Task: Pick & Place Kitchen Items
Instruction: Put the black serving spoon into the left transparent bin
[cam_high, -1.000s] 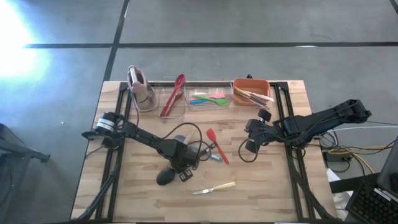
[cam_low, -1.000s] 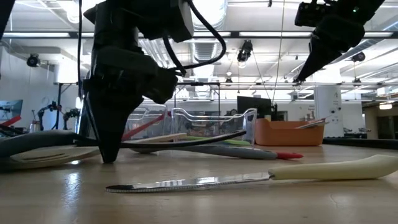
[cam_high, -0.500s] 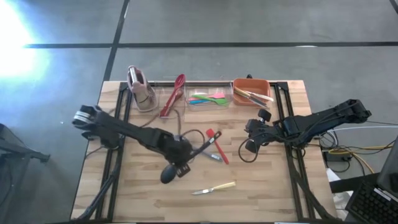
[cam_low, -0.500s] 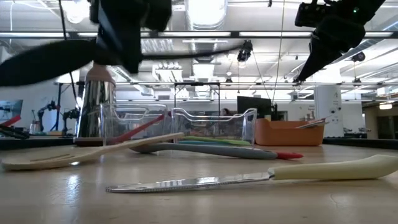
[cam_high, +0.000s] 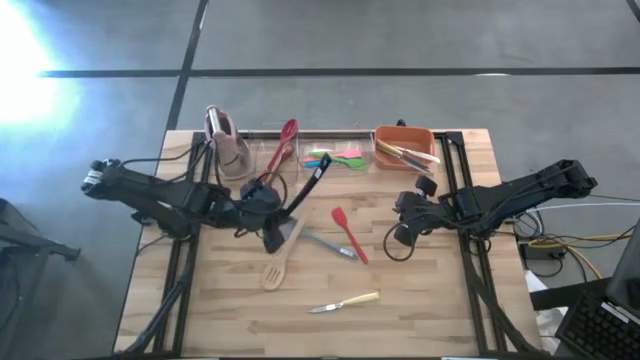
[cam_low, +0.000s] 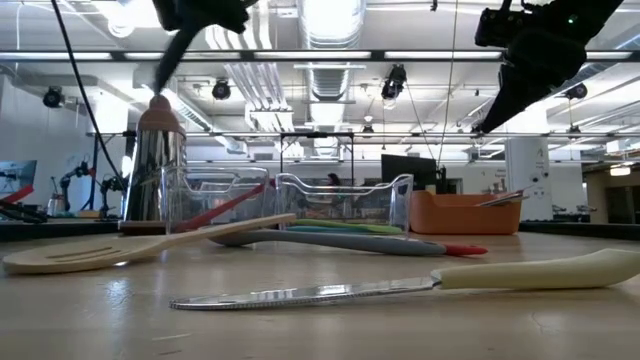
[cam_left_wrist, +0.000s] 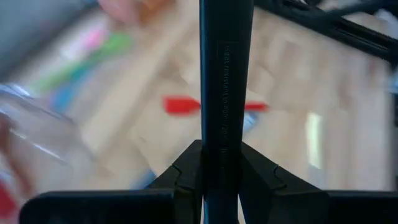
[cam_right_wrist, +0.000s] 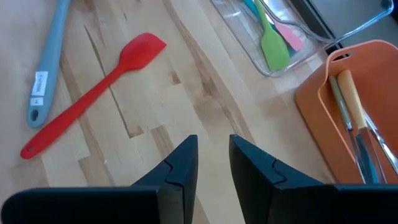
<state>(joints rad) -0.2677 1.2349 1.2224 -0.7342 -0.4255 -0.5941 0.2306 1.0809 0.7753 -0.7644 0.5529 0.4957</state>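
My left gripper (cam_high: 278, 215) is above the table's middle left, shut on the black ladle (cam_high: 310, 182). The ladle's handle slants toward the clear bins; it also shows at the top of the low view (cam_low: 172, 55). On the table lie a wooden slotted spatula (cam_high: 278, 262), a grey-blue spatula (cam_high: 322, 243), a red spatula (cam_high: 348, 232) and a pale-handled knife (cam_high: 345, 300). My right gripper (cam_high: 405, 218) hovers at mid right, open by a narrow gap and empty (cam_right_wrist: 214, 155). My left gripper pinches the ladle's black handle (cam_left_wrist: 227, 149) between its two fingers, which lie across it. The ladle is lifted clear of the table and hangs tilted. The arm hides its bowl end, so I cannot tell how far along the handle the hold is.
Along the far edge stand a pink-topped rack (cam_high: 225, 145), a clear bin with a red spoon (cam_high: 280, 155), a clear bin with green, pink and blue utensils (cam_high: 338, 158) and an orange bin with pale-handled knives (cam_high: 405, 145). Black cables lie near both arms.
My left gripper has risen with the black ladle and gone toward the table's far edge and a little left. The ladle is lifted clear of the table and has turned, its handle now pointing at the clear bins. The wooden spatula that lay under it has stayed on the table.
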